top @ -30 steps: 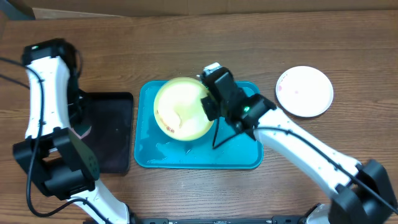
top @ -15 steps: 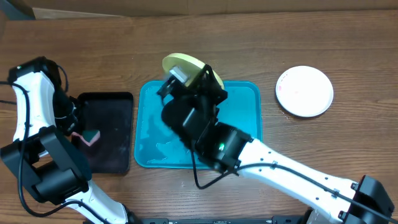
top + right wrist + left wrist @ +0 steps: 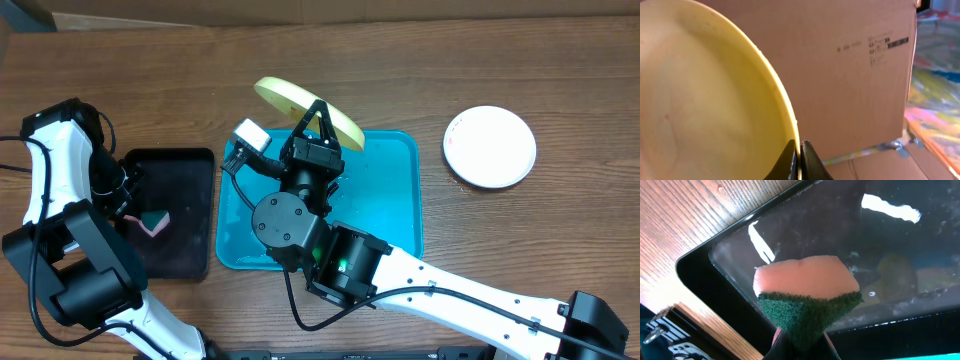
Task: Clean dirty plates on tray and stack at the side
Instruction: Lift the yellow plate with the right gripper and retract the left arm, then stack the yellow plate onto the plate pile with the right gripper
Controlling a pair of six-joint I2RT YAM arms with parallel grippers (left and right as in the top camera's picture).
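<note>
Above the wooden table (image 3: 400,60), grips the yellow-green plate (image 3: 285,98) by its rim in the right gripper (image 3: 318,106), jaws pressed together on the thin edge. Holds the plate raised and tipped steeply, almost on edge, over the far rim of the turquoise tray (image 3: 395,190), clear of the tray's floor. Shows glossy wet patches across that bare floor. From the right wrist, looks along the gripper (image 3: 799,156) to the pinched rim, with the pale hollow face of the plate (image 3: 715,100) filling the left and a cardboard box (image 3: 855,65) behind. To the right of the tray, well apart from it, finds the white plate (image 3: 490,147) lying flat on the table, a faint pinkish mark near its left edge. On the other side, clamps a sponge (image 3: 152,222) in the left gripper (image 3: 133,213) over the black tray (image 3: 190,165) just beside the turquoise one. From the left wrist, shows the sponge (image 3: 807,287), pink with a green scouring layer, pinched at its green end by the gripper (image 3: 800,346) above the black tray's (image 3: 890,240) wet, glinting floor; cannot tell whether touching it.
</note>
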